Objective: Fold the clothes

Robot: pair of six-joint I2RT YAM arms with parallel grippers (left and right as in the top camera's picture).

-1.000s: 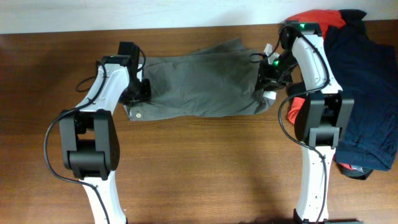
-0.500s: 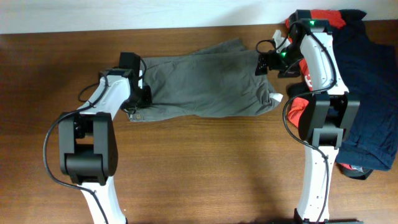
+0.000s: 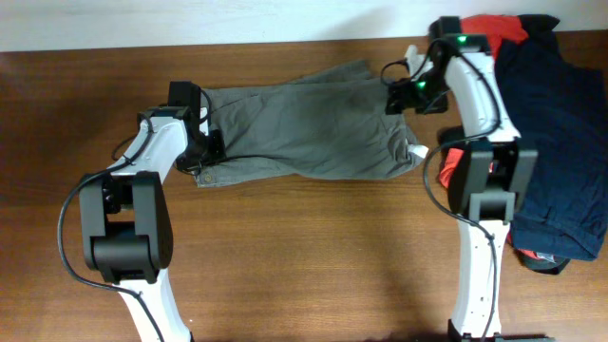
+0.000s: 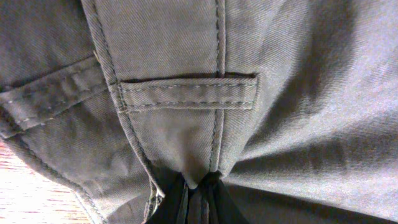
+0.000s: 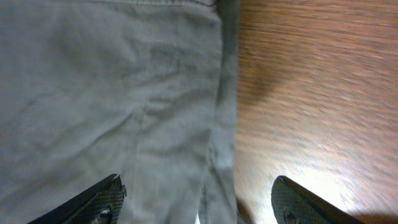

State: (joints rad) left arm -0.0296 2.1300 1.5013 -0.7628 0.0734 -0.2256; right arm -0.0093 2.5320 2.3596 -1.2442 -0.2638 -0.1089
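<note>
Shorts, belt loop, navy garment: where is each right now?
shorts (image 3: 313,128): overhead view, middle of the spread fabric.
belt loop (image 4: 186,93): left wrist view, centre of the stitched strip.
navy garment (image 3: 560,123): overhead view, middle of its cloth.

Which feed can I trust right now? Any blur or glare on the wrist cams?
Left wrist: sharp, stitching on the shorts crisp, shadow darkening the lower right. Right wrist: wood grain of the table blurred, glare at bottom right. Overhead: evenly lit, clear.

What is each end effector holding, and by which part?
The left end effector pinches the shorts at the waistband, just beside a belt loop. The right end effector is open over the shorts' edge and holds nothing.
</note>
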